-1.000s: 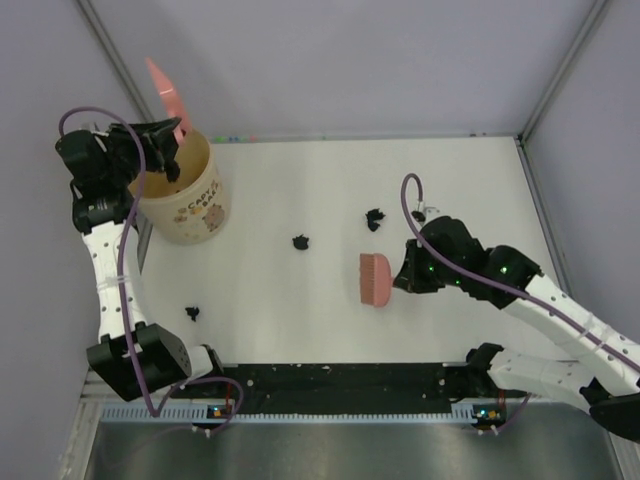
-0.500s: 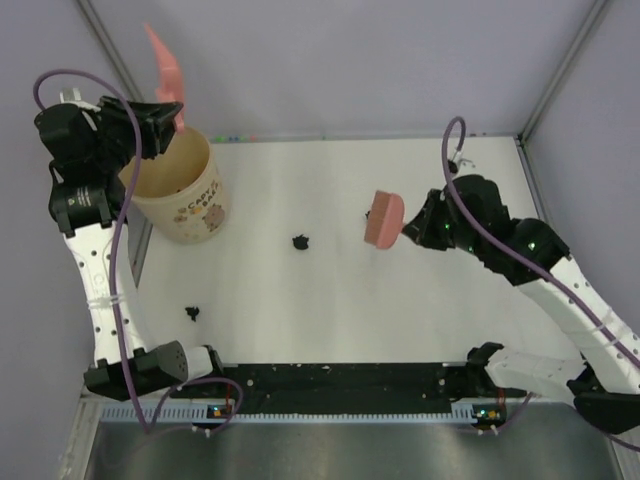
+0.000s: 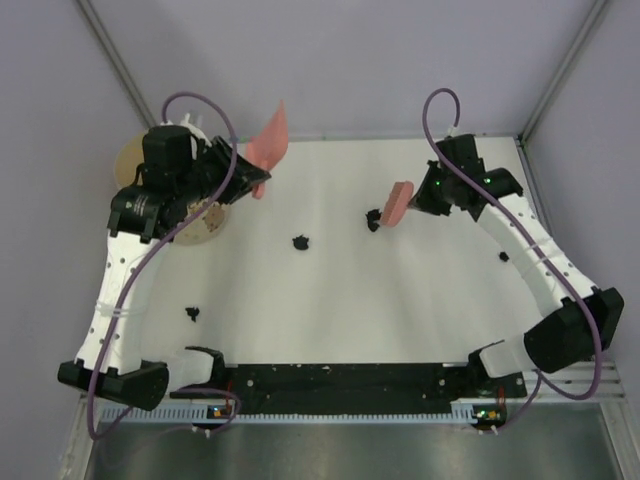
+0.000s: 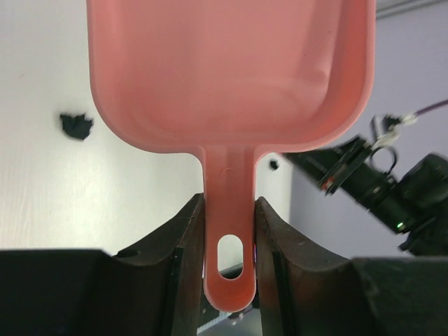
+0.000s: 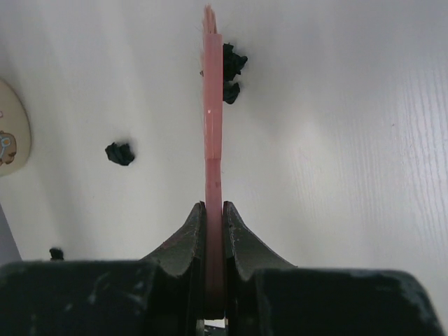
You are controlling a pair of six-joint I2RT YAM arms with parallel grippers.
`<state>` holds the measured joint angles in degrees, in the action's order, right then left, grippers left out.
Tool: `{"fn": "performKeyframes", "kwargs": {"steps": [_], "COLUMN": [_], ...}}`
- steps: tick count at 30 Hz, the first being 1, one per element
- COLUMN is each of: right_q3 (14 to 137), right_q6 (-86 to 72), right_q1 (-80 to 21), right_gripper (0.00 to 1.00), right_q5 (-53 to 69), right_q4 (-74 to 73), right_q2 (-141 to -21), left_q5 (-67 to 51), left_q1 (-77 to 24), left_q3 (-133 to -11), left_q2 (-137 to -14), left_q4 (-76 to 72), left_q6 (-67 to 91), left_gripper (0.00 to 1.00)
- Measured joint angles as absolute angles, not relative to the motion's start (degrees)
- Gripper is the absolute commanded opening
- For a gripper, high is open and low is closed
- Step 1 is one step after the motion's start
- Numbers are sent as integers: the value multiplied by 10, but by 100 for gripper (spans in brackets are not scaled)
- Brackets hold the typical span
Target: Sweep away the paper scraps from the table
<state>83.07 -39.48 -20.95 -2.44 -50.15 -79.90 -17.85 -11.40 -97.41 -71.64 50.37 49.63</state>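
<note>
My left gripper (image 3: 243,178) is shut on the handle of a pink dustpan (image 3: 268,148), held tilted in the air above the back left of the white table (image 3: 430,300). In the left wrist view the pan (image 4: 231,70) fills the top and its handle sits between the jaws (image 4: 229,210). My right gripper (image 3: 424,194) is shut on a pink brush (image 3: 400,203), just right of a black paper scrap (image 3: 373,218). Another scrap (image 3: 300,241) lies mid-table and one more (image 3: 191,313) at the near left. Seen from the right wrist, the brush (image 5: 213,126) stands edge-on beside a scrap (image 5: 231,66).
A tan bin stands at the back left, mostly covered by my left arm. A black strip (image 3: 330,385) runs along the near edge. Grey-lilac walls close in the back and sides.
My left arm has swung right from above the bin, carrying the dustpan over the back of the table. My right arm has carried the brush away from me, up to the far scrap.
</note>
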Motion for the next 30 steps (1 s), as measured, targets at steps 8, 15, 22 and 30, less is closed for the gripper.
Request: {"fn": "performKeyframes", "kwargs": {"steps": [8, 15, 22, 30], "right_q3": [813, 799, 681, 671], "right_q6": [-386, -387, -409, -412], "right_q1": [-204, -204, -204, -204], "right_gripper": [0, 0, 0, 0], "right_q5": [6, 12, 15, 25], "right_q4": [-435, -394, -384, -516], "right_q2": [-882, -925, -868, -665], "left_q5": [-145, -136, -135, -132], "left_q1": [-159, -163, -164, -173], "left_q3": [-839, -791, -788, -788], "left_q2": [-638, -586, -584, -584], "left_q4": [549, 558, 563, 564], "left_q6": [457, 440, 429, 418], "left_gripper": [0, 0, 0, 0]}}
